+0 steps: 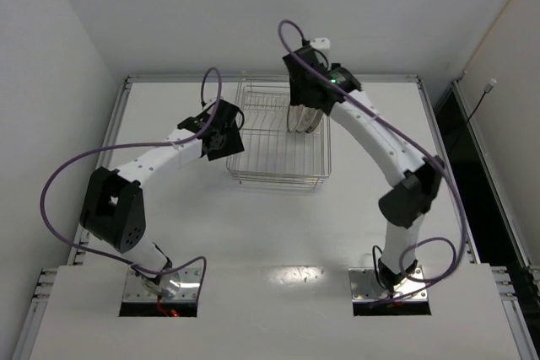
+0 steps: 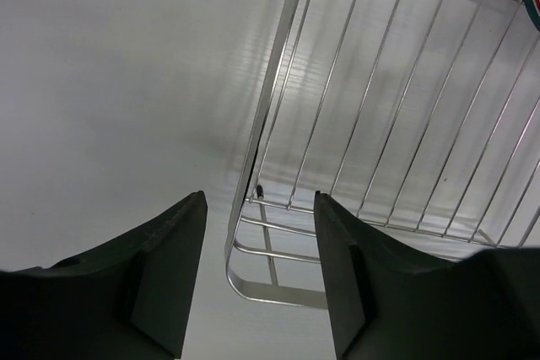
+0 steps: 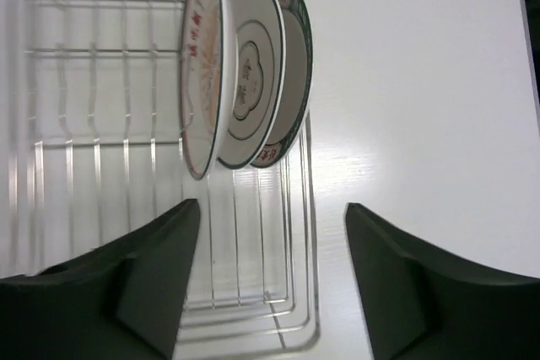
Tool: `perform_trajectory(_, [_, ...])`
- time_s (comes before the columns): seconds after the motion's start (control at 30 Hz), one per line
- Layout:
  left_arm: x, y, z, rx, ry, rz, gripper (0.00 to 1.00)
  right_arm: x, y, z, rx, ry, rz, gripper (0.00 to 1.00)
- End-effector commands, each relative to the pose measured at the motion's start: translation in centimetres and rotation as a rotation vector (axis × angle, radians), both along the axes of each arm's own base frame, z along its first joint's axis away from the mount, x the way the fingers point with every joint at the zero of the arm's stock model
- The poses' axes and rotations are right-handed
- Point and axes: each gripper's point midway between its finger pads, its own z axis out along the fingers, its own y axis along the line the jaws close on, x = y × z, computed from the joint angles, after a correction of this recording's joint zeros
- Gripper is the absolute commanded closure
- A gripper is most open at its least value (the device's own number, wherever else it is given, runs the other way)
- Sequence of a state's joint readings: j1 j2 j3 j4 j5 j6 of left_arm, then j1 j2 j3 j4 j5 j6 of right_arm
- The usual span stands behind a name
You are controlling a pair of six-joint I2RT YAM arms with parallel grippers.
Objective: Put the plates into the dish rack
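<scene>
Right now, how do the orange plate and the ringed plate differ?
The orange plate carries orange markings; the ringed plate is white with thin dark rings. The orange plate ends the row; the ringed plate stands in the middle. Both stand on edge in the dish rack.

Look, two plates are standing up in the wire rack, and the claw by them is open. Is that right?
Not quite. There are three plates standing on edge in the dish rack, not two. The right wrist view shows all three side by side at one end of it. The rest is right: the right gripper by them is open, with nothing between its fingers.
</scene>
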State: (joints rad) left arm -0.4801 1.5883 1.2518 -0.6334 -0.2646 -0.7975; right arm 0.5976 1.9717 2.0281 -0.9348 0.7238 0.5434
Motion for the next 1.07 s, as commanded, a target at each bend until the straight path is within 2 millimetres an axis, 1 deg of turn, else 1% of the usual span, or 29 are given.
perform_trajectory(0.0, [1.1,-1.6,0.9,-0.031,-0.037,-0.037,0.51,-3.2,-0.6,4.7,0.126,-0.021,0.093,0.31])
perform_trajectory(0.03, [0.9,-2.1,0.4,-0.026,-0.026,-0.05,0.54,-3.7,-0.9,5.0,0.143,-0.014,0.112,0.29])
perform_trajectory(0.07, [1.0,-2.1,0.0,-0.021,-0.017,-0.05,0.62,-4.9,-1.1,5.5,0.159,-0.004,0.13,0.27])
perform_trajectory(0.1, [0.7,-2.0,-0.4,-0.016,-0.007,-0.05,0.66,-5.5,-1.3,5.3,0.176,0.018,0.144,0.26])
perform_trajectory(0.13, [0.7,-2.5,-0.8,-0.015,-0.004,-0.062,0.71,-5.9,-1.7,5.3,0.183,0.029,0.145,0.26])
perform_trajectory(0.17, [0.5,-2.8,-0.8,-0.015,-0.004,-0.071,0.79,-6.5,-1.9,4.9,0.18,0.051,0.15,0.26])
perform_trajectory(0.2, [0.3,-2.7,-1.6,-0.004,0.016,-0.071,0.83,-7.2,-2.1,5.3,0.189,0.049,0.157,0.26])
perform_trajectory(0.23, [-0.1,-3.0,-2.2,0.006,0.033,-0.08,0.86,-7.5,-2.8,5.2,0.184,0.058,0.147,0.26])
perform_trajectory(0.27, [-0.3,-3.0,-2.3,0.018,0.037,-0.083,0.9,-7.9,-3.0,5.0,0.182,0.063,0.147,0.26])
perform_trajectory(0.33, [-0.7,-3.2,-2.6,0.018,0.045,-0.085,0.92,-8.6,-3.4,5.7,0.19,0.047,0.148,0.26])
perform_trajectory(0.4, [-1.0,-3.3,-2.6,0.024,0.05,-0.082,0.92,-8.5,-3.8,5.7,0.193,0.041,0.14,0.26])
perform_trajectory(0.43, [-1.2,-3.7,-2.6,0.024,0.05,-0.092,0.92,-8.4,-4.2,6.3,0.195,0.022,0.137,0.26])
perform_trajectory(0.47, [-1.3,-3.5,-2.7,0.029,0.054,-0.079,0.92,-8.5,-4.3,6.0,0.191,0.03,0.136,0.26])
perform_trajectory(0.5, [-1.5,-3.8,-2.7,0.036,0.05,-0.086,0.92,-8.5,-4.1,6.0,0.197,0.033,0.142,0.26])
perform_trajectory(0.53, [-1.7,-3.6,-2.8,0.042,0.059,-0.086,0.92,-8.4,-4.5,5.9,0.197,0.032,0.132,0.25])
perform_trajectory(0.57, [-1.7,-3.6,-2.8,0.042,0.059,-0.086,0.92,-8.4,-4.1,6.2,0.215,0.033,0.148,0.25])
perform_trajectory(0.6, [-1.8,-3.4,-2.9,0.047,0.063,-0.073,0.92,-8.3,-3.9,5.8,0.208,0.047,0.16,0.23])
perform_trajectory(0.63, [-2.0,-3.3,-3.0,0.047,0.073,-0.065,0.9,-8.1,-3.6,5.7,0.214,0.052,0.166,0.22])
perform_trajectory(0.67, [-2.1,-3.0,-3.1,0.056,0.08,-0.053,0.84,-8.0,-3.7,5.6,0.223,0.057,0.168,0.22])
perform_trajectory(0.7, [-2.2,-2.8,-3.1,0.067,0.084,-0.048,0.71,-7.8,-3.5,5.4,0.222,0.061,0.167,0.22])
perform_trajectory(0.77, [-2.2,-2.7,-2.2,0.077,0.058,-0.044,0.6,-7.8,-3.4,4.9,0.214,0.082,0.178,0.2])
perform_trajectory(0.8, [-2.0,-2.3,-1.8,0.095,0.05,-0.033,0.54,-7.8,-3.4,4.9,0.214,0.083,0.178,0.19])
perform_trajectory(0.83, [-1.9,-2.1,-1.4,0.098,0.036,-0.026,0.5,-7.7,-3.3,5.1,0.218,0.074,0.179,0.18])
perform_trajectory(0.87, [-1.5,-2.2,-0.2,0.093,0.012,-0.02,0.5,-7.6,-3.3,5.7,0.219,0.053,0.189,0.17])
perform_trajectory(0.9, [-1.7,-2.4,0.2,0.106,0.008,-0.033,0.46,-7.6,-3.7,5.3,0.215,0.062,0.179,0.17])
perform_trajectory(0.93, [-1.5,-2.3,0.6,0.11,0.0,-0.028,0.46,-7.4,-3.7,5.4,0.211,0.055,0.186,0.17])
perform_trajectory(0.97, [-1.2,-2.2,1.2,0.122,-0.012,-0.028,0.45,-7.5,-3.5,4.9,0.21,0.075,0.192,0.17])
perform_trajectory(1.0, [-0.8,-2.4,2.7,0.111,-0.041,-0.037,0.45,-7.1,-3.7,5.1,0.212,0.07,0.183,0.17])
perform_trajectory(1.03, [-0.6,-2.3,3.2,0.117,-0.05,-0.03,0.45,-7.1,-4.2,5.1,0.195,0.073,0.156,0.17])
